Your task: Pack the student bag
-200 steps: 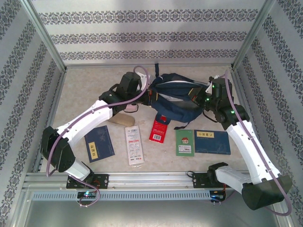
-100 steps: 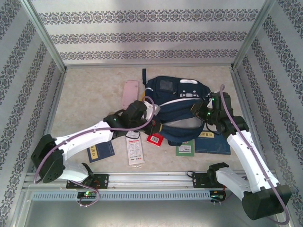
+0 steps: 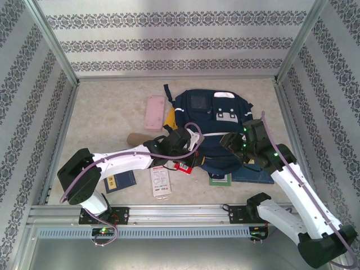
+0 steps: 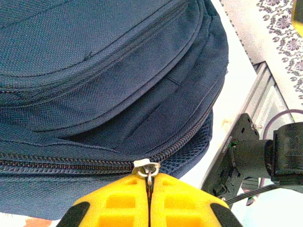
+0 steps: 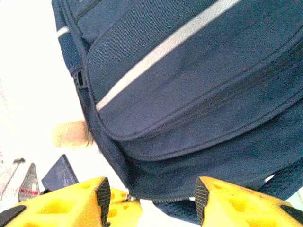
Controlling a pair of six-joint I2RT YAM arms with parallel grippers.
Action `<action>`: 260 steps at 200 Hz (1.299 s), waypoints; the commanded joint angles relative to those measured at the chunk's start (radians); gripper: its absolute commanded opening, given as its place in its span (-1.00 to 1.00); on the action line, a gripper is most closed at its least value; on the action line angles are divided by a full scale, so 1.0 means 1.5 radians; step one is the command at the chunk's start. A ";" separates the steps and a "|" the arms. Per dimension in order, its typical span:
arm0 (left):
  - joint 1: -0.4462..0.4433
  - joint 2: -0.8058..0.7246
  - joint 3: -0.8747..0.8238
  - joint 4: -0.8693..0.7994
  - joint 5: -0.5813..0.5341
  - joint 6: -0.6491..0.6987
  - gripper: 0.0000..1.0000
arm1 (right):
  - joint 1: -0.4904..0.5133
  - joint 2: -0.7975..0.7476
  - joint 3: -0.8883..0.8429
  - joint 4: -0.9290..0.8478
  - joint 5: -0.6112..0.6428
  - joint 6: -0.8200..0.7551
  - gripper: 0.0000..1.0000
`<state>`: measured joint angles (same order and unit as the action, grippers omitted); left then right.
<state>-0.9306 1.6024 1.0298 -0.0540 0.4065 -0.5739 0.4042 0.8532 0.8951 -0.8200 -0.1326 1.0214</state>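
The student bag (image 3: 211, 115) is a navy backpack with grey stripes, lying front pockets up on the table. My left gripper (image 4: 150, 182) is shut on the metal zip pull (image 4: 147, 166) at the bag's near edge; from above the left gripper (image 3: 194, 147) sits at the bag's lower left. My right gripper (image 5: 151, 198) stands open, its yellow fingers (image 5: 215, 201) on either side of the bag's (image 5: 189, 94) lower seam with nothing pinched. In the top view the right gripper (image 3: 232, 147) hovers at the bag's lower right.
A pink case (image 3: 154, 112) and a tan roll (image 3: 138, 139) lie left of the bag. Along the front lie a blue book (image 3: 120, 181), a white packet (image 3: 160, 181), a red card (image 3: 183, 166), a green book (image 3: 220, 179) and a blue book (image 3: 256, 174). A metal rail (image 3: 180, 214) borders the near edge.
The bag came down from being held up between both grippers and now lies flat. My right gripper opened and let go of it. My left arm swung right and nearer, still on the zip pull.
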 commanded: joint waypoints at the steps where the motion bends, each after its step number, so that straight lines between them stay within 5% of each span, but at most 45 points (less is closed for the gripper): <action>1: -0.012 -0.005 0.033 0.054 -0.002 0.001 -1.00 | 0.028 -0.005 -0.016 -0.017 0.003 0.082 0.09; 67: -0.017 -0.008 0.032 0.053 -0.012 0.006 -1.00 | 0.085 -0.009 -0.112 0.064 -0.044 0.247 0.17; 121: -0.023 -0.020 0.028 0.073 -0.008 0.007 -1.00 | 0.096 -0.002 -0.160 0.097 0.022 0.321 0.45; 163: -0.035 -0.025 0.028 0.080 -0.006 0.019 -1.00 | 0.091 0.077 -0.121 0.115 0.071 0.335 0.43; 188: -0.038 -0.025 0.034 0.078 -0.008 0.028 -1.00 | 0.089 0.121 -0.087 0.096 0.100 0.337 0.18; 237: -0.036 -0.030 0.059 0.022 -0.044 0.068 -1.00 | 0.077 0.092 -0.090 0.078 0.155 0.343 -0.99; 260: -0.023 -0.042 0.062 -0.003 -0.057 0.078 -1.00 | 0.047 0.064 -0.091 0.062 0.151 0.325 -1.00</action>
<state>-0.9627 1.6035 1.0771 -0.0437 0.3363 -0.5117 0.5220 0.9962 0.7372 -0.6918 0.0143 1.5417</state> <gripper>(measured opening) 0.070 0.077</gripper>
